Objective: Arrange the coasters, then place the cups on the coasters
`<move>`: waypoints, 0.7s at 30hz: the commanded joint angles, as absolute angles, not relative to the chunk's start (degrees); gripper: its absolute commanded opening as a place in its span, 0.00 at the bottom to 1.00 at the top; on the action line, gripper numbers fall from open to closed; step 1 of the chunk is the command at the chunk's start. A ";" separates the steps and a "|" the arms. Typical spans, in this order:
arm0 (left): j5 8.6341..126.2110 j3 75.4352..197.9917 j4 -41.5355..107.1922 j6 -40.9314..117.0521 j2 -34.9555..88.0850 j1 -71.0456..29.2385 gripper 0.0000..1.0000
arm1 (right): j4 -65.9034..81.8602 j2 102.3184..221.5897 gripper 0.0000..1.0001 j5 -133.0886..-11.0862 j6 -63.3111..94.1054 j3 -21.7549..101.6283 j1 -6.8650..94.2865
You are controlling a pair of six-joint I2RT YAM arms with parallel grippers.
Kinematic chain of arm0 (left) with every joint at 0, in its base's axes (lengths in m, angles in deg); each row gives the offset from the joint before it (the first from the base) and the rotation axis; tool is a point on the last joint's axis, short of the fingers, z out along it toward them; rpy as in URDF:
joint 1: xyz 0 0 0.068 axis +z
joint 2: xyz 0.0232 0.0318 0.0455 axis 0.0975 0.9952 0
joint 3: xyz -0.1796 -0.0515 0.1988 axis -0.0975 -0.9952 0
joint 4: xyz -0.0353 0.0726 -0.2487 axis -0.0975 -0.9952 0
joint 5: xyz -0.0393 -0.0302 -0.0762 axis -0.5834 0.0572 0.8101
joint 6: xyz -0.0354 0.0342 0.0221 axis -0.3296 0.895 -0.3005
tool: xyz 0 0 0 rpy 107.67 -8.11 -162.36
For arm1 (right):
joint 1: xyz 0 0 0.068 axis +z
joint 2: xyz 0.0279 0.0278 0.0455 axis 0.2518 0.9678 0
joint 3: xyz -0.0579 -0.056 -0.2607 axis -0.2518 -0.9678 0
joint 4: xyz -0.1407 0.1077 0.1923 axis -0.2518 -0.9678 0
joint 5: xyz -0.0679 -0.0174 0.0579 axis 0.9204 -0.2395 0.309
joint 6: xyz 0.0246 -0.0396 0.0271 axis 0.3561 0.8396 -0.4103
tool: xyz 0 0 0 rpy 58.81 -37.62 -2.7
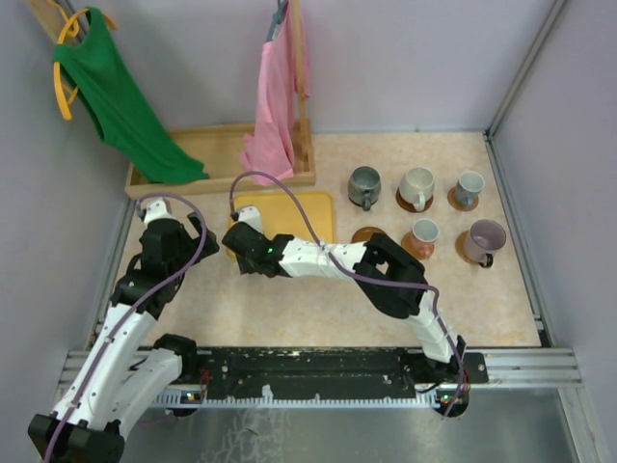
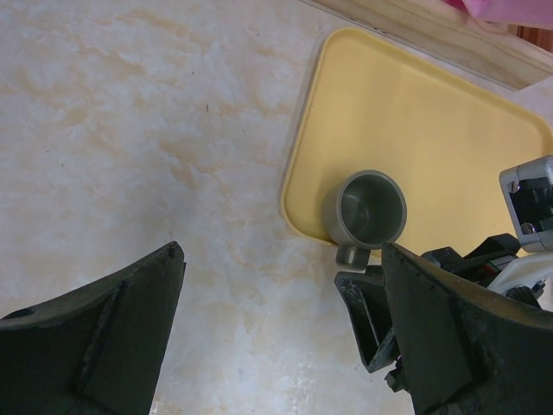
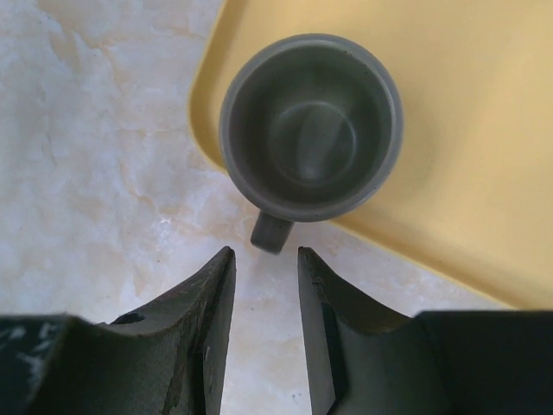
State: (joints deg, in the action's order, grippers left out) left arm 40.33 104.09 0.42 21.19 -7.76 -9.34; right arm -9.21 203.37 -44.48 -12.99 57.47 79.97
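Five cups [image 1: 422,234] grouped at right of desk [image 1: 241,313], most visibly on coasters [image 1: 409,204]; leaves one bare coaster [image 1: 366,234] and sixth cup [image 3: 311,130], upright on yellow tray [image 3: 484,130] corner, handle just ahead of right hand [image 3: 264,259], narrowly parted, empty; left hand [image 2: 282,251] wide, empty.

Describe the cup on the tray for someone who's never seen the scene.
Start at the yellow tray mid-table. At its near-left corner stands a dark grey-green cup, its handle pointing off the tray at the right gripper. It is the only cup on the tray; the other cups stand grouped far right.
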 commanded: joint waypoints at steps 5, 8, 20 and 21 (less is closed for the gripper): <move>41.05 105.56 0.79 21.48 -8.01 -8.99 1.00 | -11.01 204.84 0.35 -39.37 -15.02 62.15 78.46; 41.14 105.54 0.89 21.51 -8.01 -8.99 1.00 | -10.35 204.46 0.35 -39.44 -14.44 61.33 77.90; 41.41 105.25 1.79 21.60 -7.56 -8.97 1.00 | -11.07 206.37 0.30 -40.12 -12.41 63.25 77.52; 41.45 105.21 1.81 21.54 -7.49 -8.99 1.00 | -11.23 206.60 0.30 -39.92 -12.35 63.45 77.51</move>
State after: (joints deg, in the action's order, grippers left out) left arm 40.81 104.09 0.55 21.22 -7.52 -9.34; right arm -11.90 205.60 -41.59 -13.12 60.05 77.78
